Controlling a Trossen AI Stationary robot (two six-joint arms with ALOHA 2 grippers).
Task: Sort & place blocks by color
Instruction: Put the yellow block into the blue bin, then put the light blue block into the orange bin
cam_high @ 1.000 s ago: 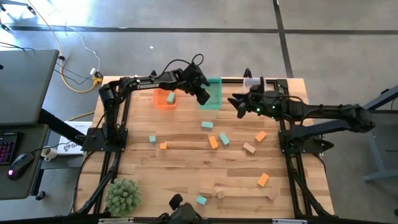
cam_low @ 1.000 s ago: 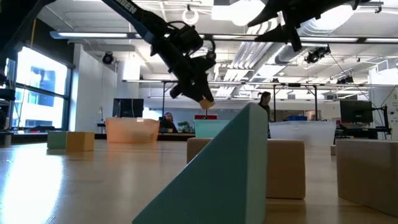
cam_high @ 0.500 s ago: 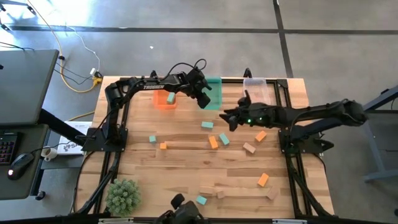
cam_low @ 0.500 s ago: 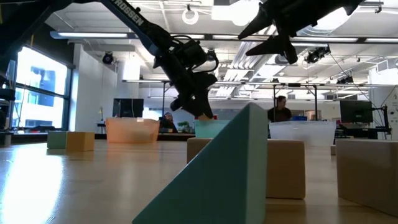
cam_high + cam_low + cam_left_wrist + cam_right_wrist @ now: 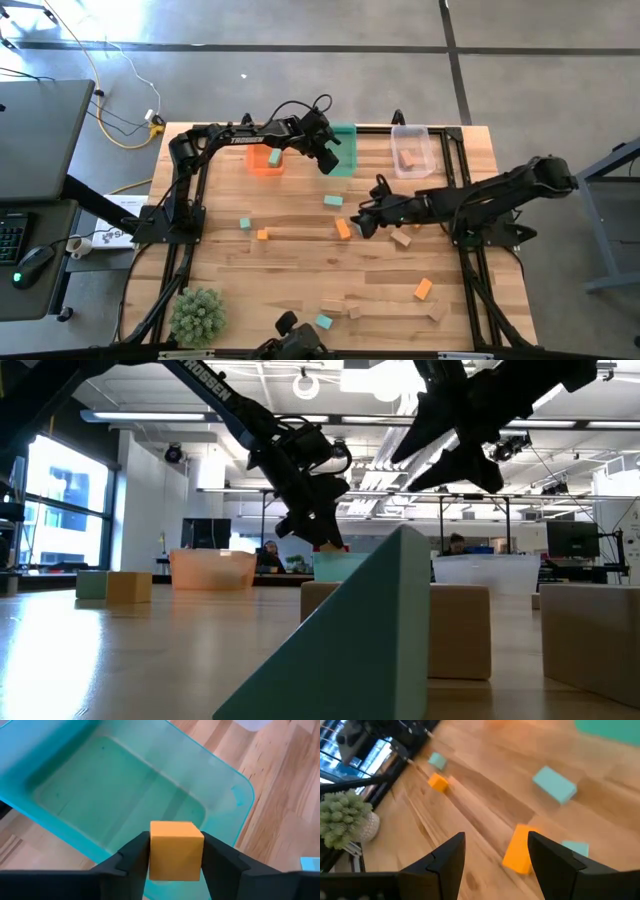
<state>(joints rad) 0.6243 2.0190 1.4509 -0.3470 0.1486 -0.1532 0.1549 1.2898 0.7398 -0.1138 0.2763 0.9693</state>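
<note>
My left gripper (image 5: pixel 328 160) hangs over the teal bin (image 5: pixel 345 150) at the far edge, shut on an orange cube (image 5: pixel 176 851). My right gripper (image 5: pixel 366 221) stands open low over the middle of the table. An orange bar (image 5: pixel 520 847) lies on the wood just ahead of its fingers, which do not touch it. Two teal blocks (image 5: pixel 555 784) (image 5: pixel 575 849) lie beside the bar. Other teal, orange and wood blocks lie scattered on the table. My left gripper pinches the orange cube between its two fingers by two opposite side faces (image 5: pixel 154 855). The fingers slant down from the table's left side. The cube is lifted clear, level, above the open teal bin (image 5: pixel 125 785).
The orange bin (image 5: pixel 265 160) holds a teal block (image 5: pixel 274 157). The clear bin (image 5: pixel 412 148) holds a wood block. A wood block (image 5: pixel 401 238) lies right of my right gripper. A fuzzy green plant (image 5: pixel 196 314) stands at the near left corner. Wood bars (image 5: pixel 390 310) lie near the front edge.
My right gripper has swung from the far edge beside the clear bin toward the near and left, sinking and tipping down, to just over the orange bar. My left gripper has sunk a little toward the teal bin with the cube.
</note>
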